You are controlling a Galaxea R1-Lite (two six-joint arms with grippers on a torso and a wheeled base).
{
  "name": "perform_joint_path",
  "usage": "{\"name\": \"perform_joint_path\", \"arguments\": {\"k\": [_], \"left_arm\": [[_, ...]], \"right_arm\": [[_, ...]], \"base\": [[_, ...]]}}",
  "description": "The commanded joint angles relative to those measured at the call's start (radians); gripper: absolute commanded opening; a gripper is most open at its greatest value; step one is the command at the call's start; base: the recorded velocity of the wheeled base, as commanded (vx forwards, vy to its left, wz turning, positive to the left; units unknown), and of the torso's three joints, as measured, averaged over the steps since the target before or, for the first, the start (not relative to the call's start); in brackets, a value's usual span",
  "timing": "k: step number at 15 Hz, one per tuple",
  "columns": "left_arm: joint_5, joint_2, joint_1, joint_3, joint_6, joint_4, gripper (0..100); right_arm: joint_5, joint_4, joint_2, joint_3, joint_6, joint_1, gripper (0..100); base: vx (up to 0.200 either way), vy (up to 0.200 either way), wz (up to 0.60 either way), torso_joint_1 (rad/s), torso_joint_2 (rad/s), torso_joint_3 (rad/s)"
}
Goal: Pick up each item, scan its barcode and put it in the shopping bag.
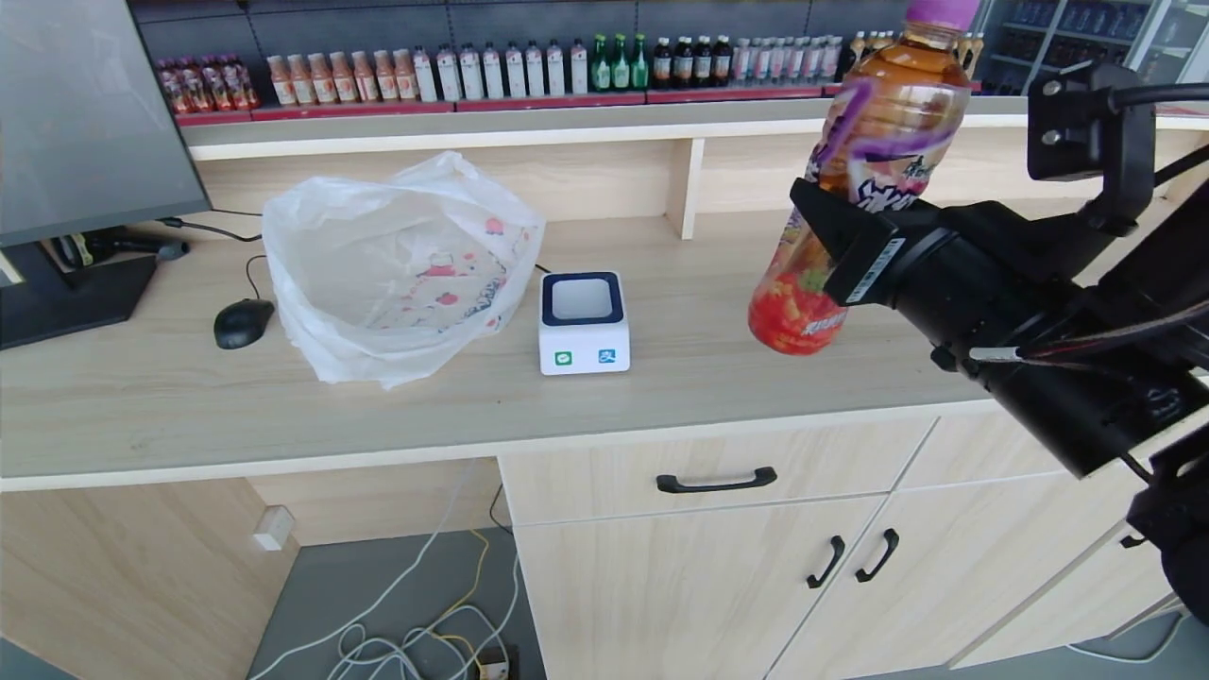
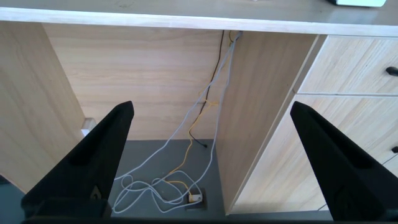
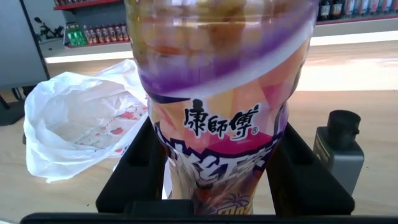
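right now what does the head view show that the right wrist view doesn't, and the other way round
Head view adds: the white scanner box on the counter, a mouse, and the drawers below.
Right wrist view adds: a dark grey capped object standing on the counter beside the bottle; I cannot tell what it is.
Shared: the bottle clamped in the right gripper, the open shopping bag, and the shelf of bottles behind.

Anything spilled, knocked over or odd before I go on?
Nothing stands out. The shopping bag sits open on the counter, the scanner lies flat beside it, and the capped drink bottle is tilted in the right claw, with no spill visible.
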Motion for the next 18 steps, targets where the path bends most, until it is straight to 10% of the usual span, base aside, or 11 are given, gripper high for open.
{"name": "perform_joint_path", "arguments": {"k": [1, 13, 18], "left_arm": [[0.0, 0.0, -0.001, 0.0, -0.001, 0.0, 100], [0.0, 0.0, -0.001, 0.0, -0.001, 0.0, 100], [0.0, 0.0, -0.001, 0.0, -0.001, 0.0, 100]], "right_arm": [[0.001, -0.002, -0.055, 0.059, 0.002, 0.01, 0], [0.097, 0.002, -0.253, 0.354, -0.072, 0.076, 0], [0.091, 0.002, -0.253, 0.354, -0.332, 0.155, 0]], "base": [[0.0, 0.0, 0.0, 0.0, 0.0, 0.0], [0.0, 0.0, 0.0, 0.0, 0.0, 0.0], [0.0, 0.0, 0.0, 0.0, 0.0, 0.0]]}}
